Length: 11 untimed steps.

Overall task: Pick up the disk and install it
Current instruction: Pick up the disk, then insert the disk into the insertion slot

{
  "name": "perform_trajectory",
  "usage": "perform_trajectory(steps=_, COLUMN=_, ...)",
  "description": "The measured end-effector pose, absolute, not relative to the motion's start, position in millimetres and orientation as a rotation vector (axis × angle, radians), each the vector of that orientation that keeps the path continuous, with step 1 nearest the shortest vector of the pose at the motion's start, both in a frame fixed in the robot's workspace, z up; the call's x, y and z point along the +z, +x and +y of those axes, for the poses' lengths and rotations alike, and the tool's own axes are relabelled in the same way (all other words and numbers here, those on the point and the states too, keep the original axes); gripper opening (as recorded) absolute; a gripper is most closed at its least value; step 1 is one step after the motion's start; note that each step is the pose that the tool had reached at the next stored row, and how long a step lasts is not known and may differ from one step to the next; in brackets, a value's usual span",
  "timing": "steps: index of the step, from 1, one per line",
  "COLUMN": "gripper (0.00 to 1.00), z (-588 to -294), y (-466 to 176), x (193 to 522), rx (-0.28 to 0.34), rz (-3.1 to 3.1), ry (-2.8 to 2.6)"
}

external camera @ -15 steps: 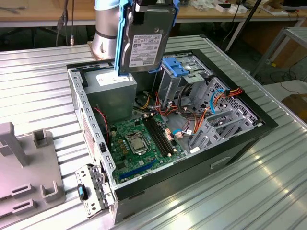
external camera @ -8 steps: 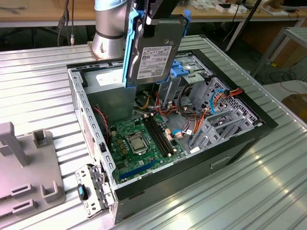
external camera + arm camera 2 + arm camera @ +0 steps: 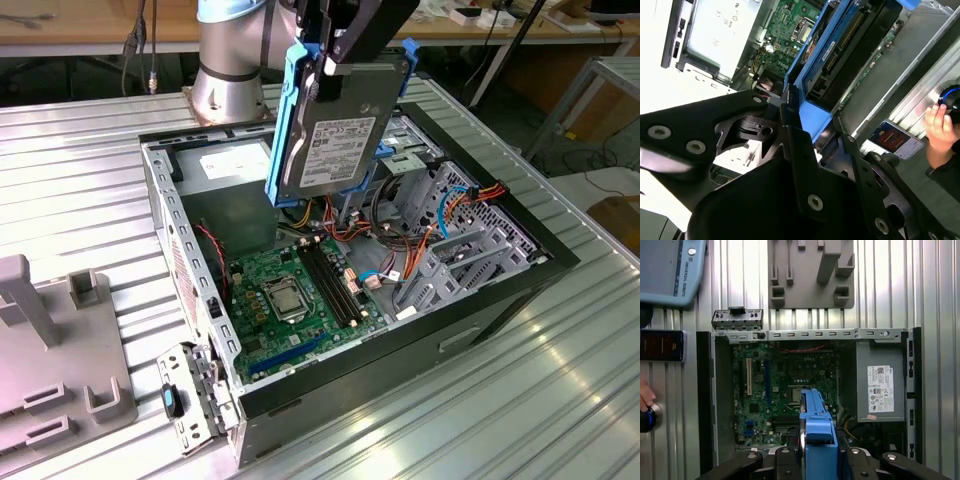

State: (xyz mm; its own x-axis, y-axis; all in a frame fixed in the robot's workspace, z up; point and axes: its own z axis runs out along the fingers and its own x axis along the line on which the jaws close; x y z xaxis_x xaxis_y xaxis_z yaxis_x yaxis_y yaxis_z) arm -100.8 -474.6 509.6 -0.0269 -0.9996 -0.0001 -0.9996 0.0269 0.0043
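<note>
The gripper (image 3: 332,62), fingers closed on the disk (image 3: 335,135), holds it on edge above the open computer case (image 3: 165,215), where a slip or tilt could strike the motherboard (image 3: 258,300) or snag cables (image 3: 455,197).

The disk (image 3: 335,135) is hanging in the air, standing nearly upright with its long axis vertical and its top leaning slightly toward the exterior view's right. It is a flat rectangular unit. Its grey metal face is carrying a white label (image 3: 342,138) and is facing the exterior camera. Bright blue rails (image 3: 287,110) are running along both long sides. The tool (image 3: 328,62) is clamping its upper edge. Its lower end is hanging over the open computer case (image 3: 165,215), above the green circuit board (image 3: 290,290). In the first wrist view the disk is showing edge-on.
</note>
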Motion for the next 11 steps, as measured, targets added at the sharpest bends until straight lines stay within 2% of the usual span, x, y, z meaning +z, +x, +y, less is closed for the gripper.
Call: perform_trajectory(steps=11, gripper=0.37, z=-474.5, y=-100.8, x=509.7, rx=-0.004, rz=-2.249, ry=2.189)
